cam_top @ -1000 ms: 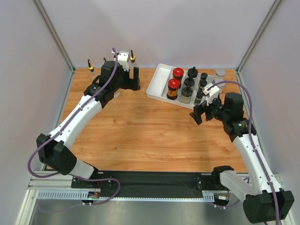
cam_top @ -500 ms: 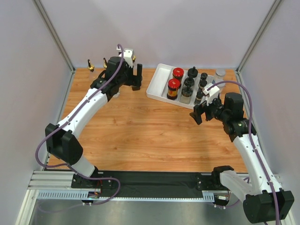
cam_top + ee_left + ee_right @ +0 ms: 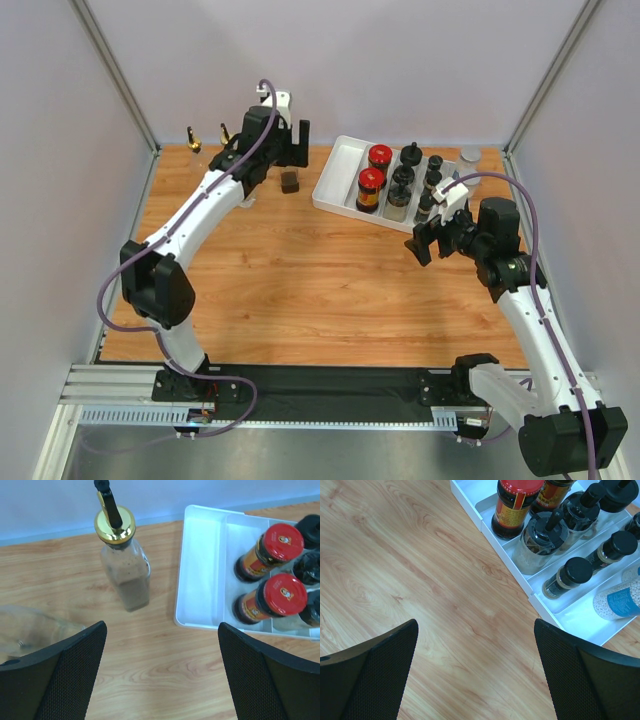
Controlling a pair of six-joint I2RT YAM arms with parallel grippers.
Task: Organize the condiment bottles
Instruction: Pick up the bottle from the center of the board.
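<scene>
A clear glass pourer bottle (image 3: 124, 575) with a gold collar and black spout stands upright on the wood table, just left of the white tray (image 3: 200, 580). Its dark base shows in the top view (image 3: 290, 181). My left gripper (image 3: 161, 627) is open and empty, raised above the table in front of this bottle (image 3: 290, 148). Part of another clear bottle (image 3: 35, 627) lies at the left edge. Two red-lidded jars (image 3: 280, 540) (image 3: 282, 592) stand in the tray. My right gripper (image 3: 475, 625) is open and empty over bare wood, left of the tray's near corner (image 3: 430, 240).
Two more gold-spouted bottles (image 3: 193, 138) (image 3: 224, 132) stand at the back left by the wall. The tray (image 3: 540, 602) also holds black-capped jars (image 3: 545, 530) (image 3: 570, 575) and a white-beaded shaker (image 3: 620, 597). A silver-lidded shaker (image 3: 470, 155) stands in the tray's right end. Walls enclose the table.
My left gripper has moved back and right, uncovering the pourer bottle that now stands free beside the tray. The right arm has not moved.
</scene>
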